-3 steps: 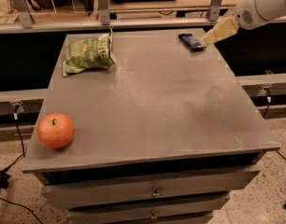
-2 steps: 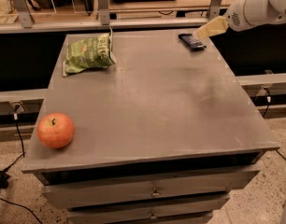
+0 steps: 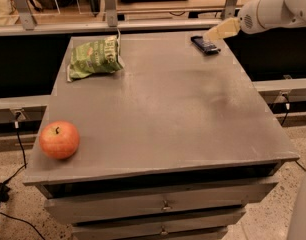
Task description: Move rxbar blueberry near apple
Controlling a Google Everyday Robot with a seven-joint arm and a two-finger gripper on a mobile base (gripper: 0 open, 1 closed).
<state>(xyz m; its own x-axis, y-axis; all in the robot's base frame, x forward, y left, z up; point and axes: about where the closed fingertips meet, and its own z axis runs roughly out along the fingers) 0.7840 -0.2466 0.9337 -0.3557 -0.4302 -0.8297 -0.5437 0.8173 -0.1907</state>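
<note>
The rxbar blueberry (image 3: pixel 205 44), a small dark navy bar, lies flat at the far right corner of the grey table (image 3: pixel 163 109). The apple (image 3: pixel 59 139), red-orange with a short dark stem, sits at the near left corner, far from the bar. My gripper (image 3: pixel 214 33) reaches in from the upper right on a white arm. Its pale fingers hover above and behind the bar's right end. I cannot tell whether it touches the bar.
A green chip bag (image 3: pixel 95 58) lies at the far left of the table. Drawers (image 3: pixel 163 204) sit under the table's front edge. A metal rail with posts (image 3: pixel 110 6) runs behind the table.
My gripper has sunk a little and shifted left, ending above the bar's far end. The bar, apple and chip bag have not moved.
</note>
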